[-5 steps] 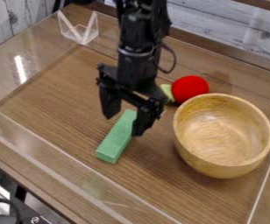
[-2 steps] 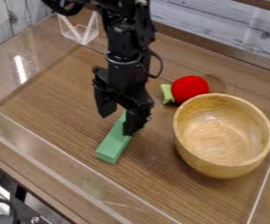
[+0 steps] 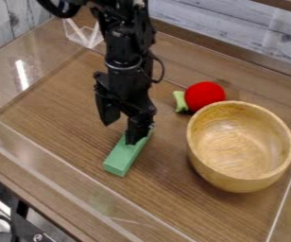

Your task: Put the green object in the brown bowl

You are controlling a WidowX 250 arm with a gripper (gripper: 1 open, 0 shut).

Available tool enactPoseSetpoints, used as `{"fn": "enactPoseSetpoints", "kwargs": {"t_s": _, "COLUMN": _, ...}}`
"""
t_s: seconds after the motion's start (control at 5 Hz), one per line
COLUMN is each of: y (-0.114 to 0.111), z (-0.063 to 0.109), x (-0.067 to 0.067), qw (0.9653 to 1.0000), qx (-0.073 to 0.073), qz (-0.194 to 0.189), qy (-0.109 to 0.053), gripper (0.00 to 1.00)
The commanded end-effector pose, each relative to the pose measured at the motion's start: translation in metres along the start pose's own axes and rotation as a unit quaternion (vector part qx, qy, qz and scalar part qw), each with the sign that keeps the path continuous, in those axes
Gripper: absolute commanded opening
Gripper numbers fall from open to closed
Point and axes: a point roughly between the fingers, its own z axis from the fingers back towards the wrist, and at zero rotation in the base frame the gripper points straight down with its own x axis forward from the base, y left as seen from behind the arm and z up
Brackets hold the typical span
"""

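Note:
A flat light-green block (image 3: 124,155) lies on the wooden table, left of the brown bowl (image 3: 240,144). The block's upper end is hidden behind my gripper (image 3: 122,119). The gripper points straight down, open, with its two black fingers standing over the block's far end. Nothing is held. The bowl is round, light wood with a thick rim, and it is empty.
A red ball-like fruit (image 3: 205,94) with a small green leaf sits behind the bowl, to the right of the arm. Clear plastic walls (image 3: 35,66) ring the table surface. A transparent stand (image 3: 82,31) is at the back left.
The gripper has shifted left and a little lower, from beside the block's far end to over it. It has stayed open. The block and bowl have not moved.

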Motion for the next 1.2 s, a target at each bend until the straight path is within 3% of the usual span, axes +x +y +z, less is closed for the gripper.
{"fn": "enactPoseSetpoints", "kwargs": {"t_s": 0.0, "y": 0.005, "z": 0.002, "x": 0.004, "qw": 0.9993, "qx": 0.003, "qz": 0.036, "qy": -0.012, "gripper": 1.00}}
{"fn": "enactPoseSetpoints", "kwargs": {"t_s": 0.2, "y": 0.006, "z": -0.020, "x": 0.007, "qw": 0.9990, "qx": 0.001, "qz": 0.044, "qy": -0.012, "gripper": 1.00}}
{"fn": "enactPoseSetpoints", "kwargs": {"t_s": 0.4, "y": 0.009, "z": -0.022, "x": 0.011, "qw": 0.9985, "qx": 0.002, "qz": 0.054, "qy": -0.013, "gripper": 1.00}}
{"fn": "enactPoseSetpoints", "kwargs": {"t_s": 0.6, "y": 0.005, "z": -0.019, "x": 0.009, "qw": 0.9970, "qx": 0.003, "qz": 0.077, "qy": -0.014, "gripper": 0.00}}
{"fn": "enactPoseSetpoints", "kwargs": {"t_s": 0.8, "y": -0.003, "z": -0.017, "x": 0.006, "qw": 0.9947, "qx": 0.001, "qz": 0.101, "qy": -0.016, "gripper": 0.00}}
{"fn": "enactPoseSetpoints", "kwargs": {"t_s": 1.0, "y": -0.019, "z": -0.015, "x": 0.017, "qw": 0.9939, "qx": -0.001, "qz": 0.108, "qy": -0.022, "gripper": 0.00}}
